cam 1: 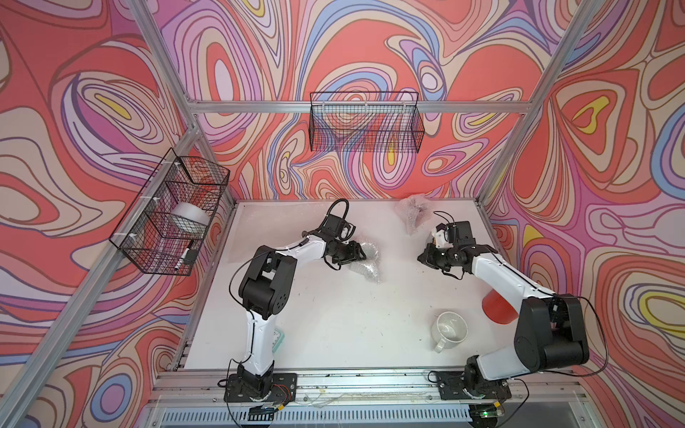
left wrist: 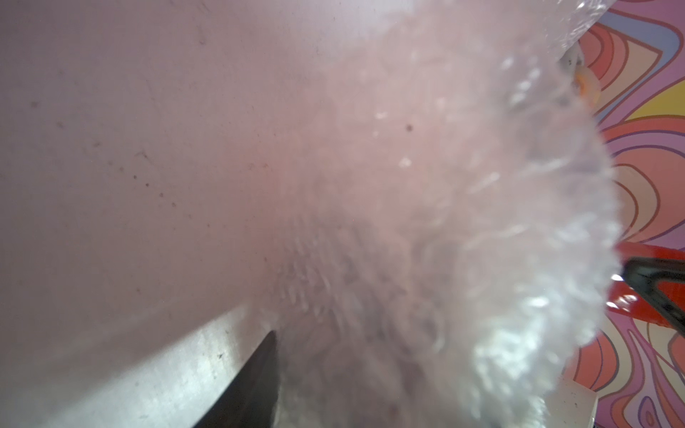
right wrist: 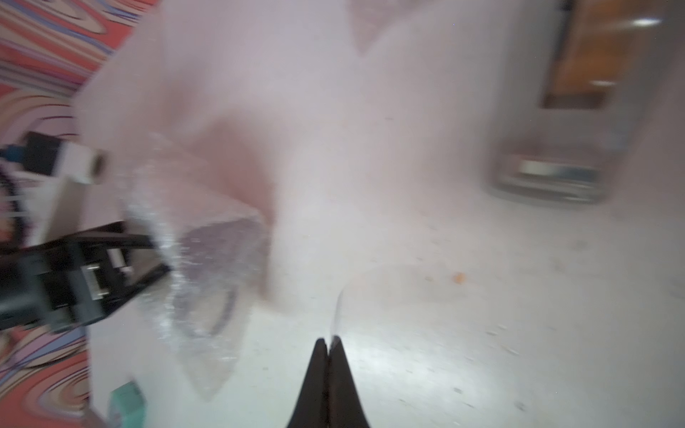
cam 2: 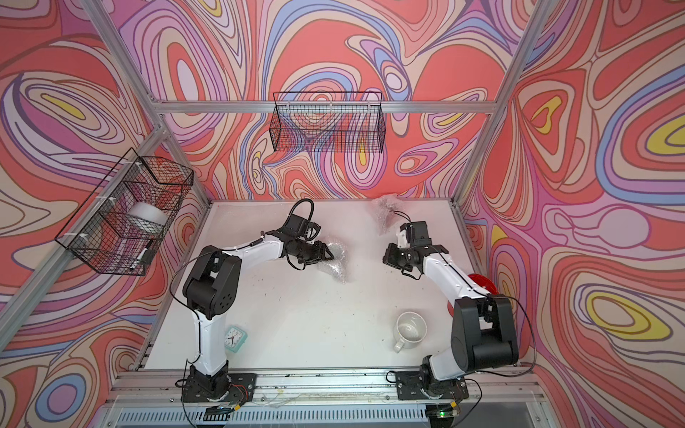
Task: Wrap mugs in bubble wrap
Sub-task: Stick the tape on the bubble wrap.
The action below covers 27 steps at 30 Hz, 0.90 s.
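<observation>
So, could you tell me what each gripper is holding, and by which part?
The left gripper is at the bubble-wrap bundle's left edge; a firm grip cannot be told. The right gripper is shut, with nothing clearly in it.

The left arm (cam 1: pixel 259 326) is raised from its base and bent sharply at the elbow, with the white forearm stretched toward the middle and back. The left tool (cam 1: pixel 360 254) is turned sideways, toward the right arm (cam 1: pixel 496 274), as is seen in both top views. In the left wrist view one dark finger (left wrist: pixel 255 385) is shown well apart from the other; whether anything is clamped cannot be told. The right arm is folded likewise, its forearm stretched toward the middle. The right tool (cam 1: pixel 423 258) is pointed at the left tool, well apart from it. Its jaws are pressed together, tips touching.
</observation>
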Motion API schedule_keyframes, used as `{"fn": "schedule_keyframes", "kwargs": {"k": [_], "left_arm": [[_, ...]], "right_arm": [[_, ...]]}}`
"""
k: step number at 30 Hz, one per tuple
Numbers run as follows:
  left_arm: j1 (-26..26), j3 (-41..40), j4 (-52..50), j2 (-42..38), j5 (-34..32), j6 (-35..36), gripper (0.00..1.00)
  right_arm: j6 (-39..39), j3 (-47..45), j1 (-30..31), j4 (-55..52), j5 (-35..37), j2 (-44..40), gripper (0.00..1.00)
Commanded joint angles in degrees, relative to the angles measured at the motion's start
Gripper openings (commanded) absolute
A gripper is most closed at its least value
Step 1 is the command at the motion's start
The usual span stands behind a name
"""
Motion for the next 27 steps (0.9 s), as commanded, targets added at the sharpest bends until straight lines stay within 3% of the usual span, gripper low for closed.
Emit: {"fn": "schedule_keyframes", "kwargs": {"k": [1, 8, 13, 27], "left_arm": [[0.4, -3.1, -1.0, 1.9, -3.1, -0.5, 0.54], [0.4, -4.3, 0.3, 2.0, -3.1, -5.2, 0.54], [0.4, -7.0, 2.4, 0.4, -3.5, -11.5, 0.55], [0.4, -9.4, 6.2, -0.2, -2.0, -15.2, 0.56]], "right_arm": [[8.2, 2.9, 4.2, 10.7, -13.2, 3.3, 0.00], [17.9, 10.9, 10.2, 19.8, -17.8, 12.0, 0.00], [19.5, 13.7, 13.8, 21.3, -16.8, 15.0, 0.00], [19.6, 6.1, 18.6, 18.0, -10.8, 19.4, 0.00]]}}
